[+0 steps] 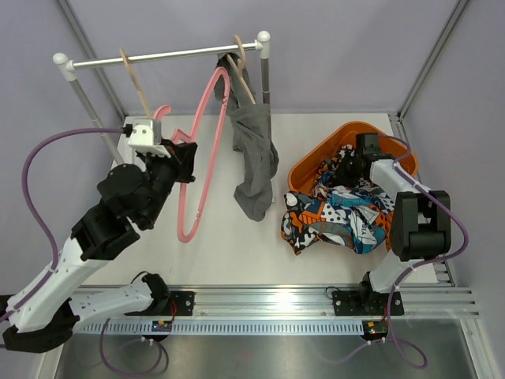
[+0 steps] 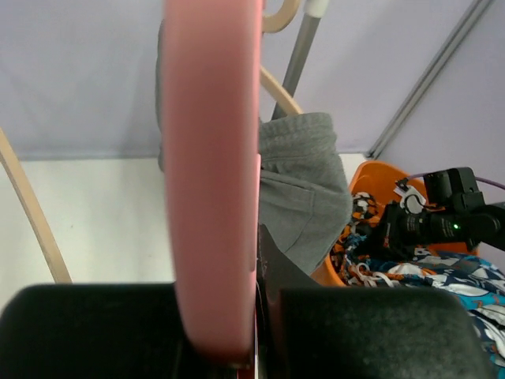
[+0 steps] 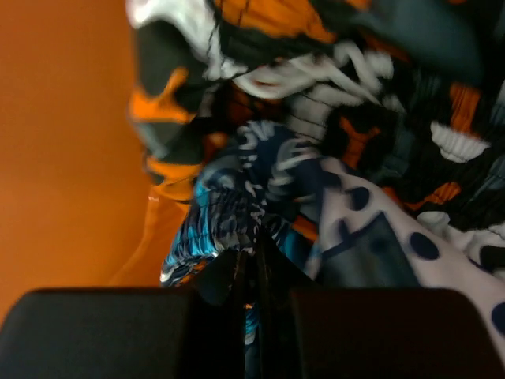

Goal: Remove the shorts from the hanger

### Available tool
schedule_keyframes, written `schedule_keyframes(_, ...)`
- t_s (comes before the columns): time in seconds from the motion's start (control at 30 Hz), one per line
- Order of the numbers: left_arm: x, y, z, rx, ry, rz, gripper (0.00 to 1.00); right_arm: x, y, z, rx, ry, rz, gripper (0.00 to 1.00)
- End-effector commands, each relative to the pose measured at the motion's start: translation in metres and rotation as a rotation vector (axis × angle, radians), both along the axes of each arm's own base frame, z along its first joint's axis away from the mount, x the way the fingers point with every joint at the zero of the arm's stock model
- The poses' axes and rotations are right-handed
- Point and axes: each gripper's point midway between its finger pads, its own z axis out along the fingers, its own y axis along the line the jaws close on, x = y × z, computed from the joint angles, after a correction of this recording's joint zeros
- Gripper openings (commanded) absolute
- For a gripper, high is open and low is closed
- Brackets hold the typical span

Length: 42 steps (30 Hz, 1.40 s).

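The plain dark grey shorts (image 1: 254, 158) (image 2: 300, 189) hang from a wooden hanger (image 1: 239, 71) at the right end of the rail (image 1: 166, 55). My left gripper (image 1: 185, 154) (image 2: 229, 316) is shut on a bare pink hanger (image 1: 186, 235) (image 2: 213, 158), held just left of the grey shorts. The camouflage shorts (image 1: 335, 170) (image 3: 394, 118) and the blue-orange-white shorts (image 1: 359, 221) (image 3: 229, 205) lie piled in and over the orange basket (image 1: 312, 158). Inside the basket, my right gripper (image 1: 351, 158) (image 3: 256, 260) is shut on a fold of the blue-patterned shorts.
A second bare wooden hanger (image 1: 136, 83) hangs near the rail's left end. The rack's right post (image 1: 265, 79) stands behind the grey shorts. The basket's orange wall (image 3: 63, 158) is close on the right gripper's left. White tabletop (image 1: 229, 253) lies in front.
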Motion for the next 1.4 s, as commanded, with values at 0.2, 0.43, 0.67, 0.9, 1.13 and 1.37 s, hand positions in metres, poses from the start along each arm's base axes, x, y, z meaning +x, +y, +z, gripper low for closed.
schedule_keyframes(0.2,0.037,0.009,-0.002,0.023,0.176,0.101,0.0,0.006,-0.006,0.107,0.009,-0.313,-0.05,0.44)
schedule_keyframes(0.43,0.073,0.013,-0.002,0.056,0.26,0.153,0.0,-0.032,-0.004,0.21,0.007,-0.516,-0.002,0.69)
schedule_keyframes(0.67,0.138,0.021,0.0,0.084,0.332,0.187,0.0,-0.06,0.001,0.254,0.01,-0.614,0.049,0.9)
schedule_keyframes(0.9,0.19,0.037,0.017,0.048,0.323,0.228,0.0,-0.082,0.004,0.27,0.006,-0.673,0.09,0.91)
schedule_keyframes(1.13,0.224,0.055,0.02,0.03,0.293,0.278,0.0,-0.088,0.006,0.276,-0.003,-0.695,0.115,0.91)
schedule_keyframes(1.37,0.249,0.079,-0.01,0.03,0.355,0.32,0.0,-0.088,0.008,0.275,0.005,-0.701,0.126,0.91)
